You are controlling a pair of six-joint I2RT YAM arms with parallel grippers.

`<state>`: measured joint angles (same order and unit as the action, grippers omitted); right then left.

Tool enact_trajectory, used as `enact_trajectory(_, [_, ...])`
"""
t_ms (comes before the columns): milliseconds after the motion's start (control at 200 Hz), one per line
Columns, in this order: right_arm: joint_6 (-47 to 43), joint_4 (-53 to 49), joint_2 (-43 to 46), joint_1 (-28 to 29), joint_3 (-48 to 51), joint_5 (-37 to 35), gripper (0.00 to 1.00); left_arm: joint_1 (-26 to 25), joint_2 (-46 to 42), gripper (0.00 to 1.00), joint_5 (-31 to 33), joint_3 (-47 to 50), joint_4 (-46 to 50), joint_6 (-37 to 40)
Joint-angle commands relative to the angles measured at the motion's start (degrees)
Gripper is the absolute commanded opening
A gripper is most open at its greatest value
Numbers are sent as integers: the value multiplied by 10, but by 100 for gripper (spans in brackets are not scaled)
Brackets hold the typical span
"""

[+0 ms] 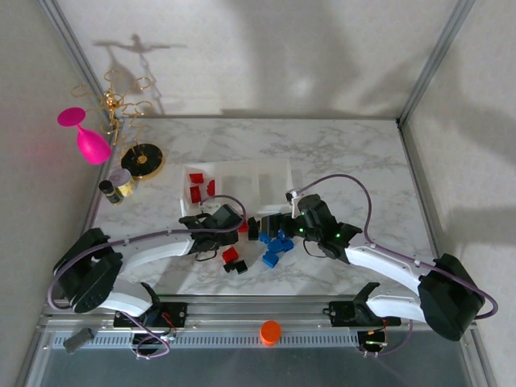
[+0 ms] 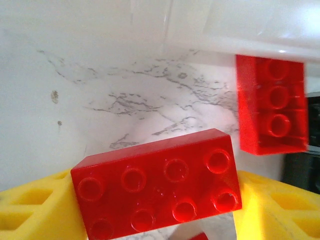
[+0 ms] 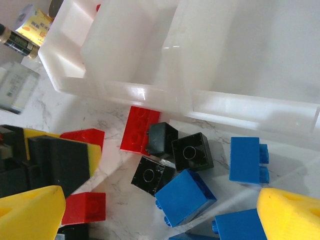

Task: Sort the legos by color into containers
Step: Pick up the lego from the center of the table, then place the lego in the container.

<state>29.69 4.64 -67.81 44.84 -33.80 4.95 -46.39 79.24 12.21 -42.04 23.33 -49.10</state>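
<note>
My left gripper [image 2: 157,200] is shut on a red two-by-four lego [image 2: 157,182], held between its yellow pads just above the marble. A second red lego [image 2: 272,110] lies beside the tray wall. In the top view the left gripper [image 1: 232,221] is at the near edge of the three joined clear containers [image 1: 270,168]; the left tray holds red legos [image 1: 196,192]. My right gripper [image 3: 160,215] is open over a pile of black legos [image 3: 192,151] and blue legos [image 3: 186,197]. In the top view, the right gripper [image 1: 278,227] is close above the blue legos [image 1: 278,244].
A black-and-gold disc [image 1: 146,159], a small bottle [image 1: 119,185] and a pink glass [image 1: 90,141] stand at the back left. An orange cap [image 1: 270,331] lies on the front rail. A red and a black lego [image 1: 233,260] lie near the front. The two grippers are near each other, with a gap between them.
</note>
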Motion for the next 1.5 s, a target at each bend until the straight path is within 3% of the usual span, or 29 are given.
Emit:
enact_trajectory(0, [-22, -1, -4, 1, -37, 16, 99, 3, -45, 66, 26, -4, 46, 20])
enact_trajectory(135, [-29, 13, -20, 0, -58, 18, 99, 16, -81, 66, 51, -34, 75, 48])
enact_trajectory(345, [-21, 38, -49, 0, -82, 23, 99, 119, -73, 64, 70, -89, 83, 92])
enact_trajectory(761, [-18, 43, -60, 1, -92, 15, 99, 209, 113, 68, 84, -236, 27, 140])
enact_trajectory(1056, [-31, 20, -43, 0, -97, -4, 99, 218, 157, 78, 65, -287, 35, 147])
enact_trajectory(1237, [-37, 6, -38, -1, -96, -7, 99, 214, 100, 79, 49, -261, 46, 141])
enact_trajectory(1492, [-38, -22, -27, -1, -64, 7, 99, 153, -24, 81, 41, -171, 78, 100])
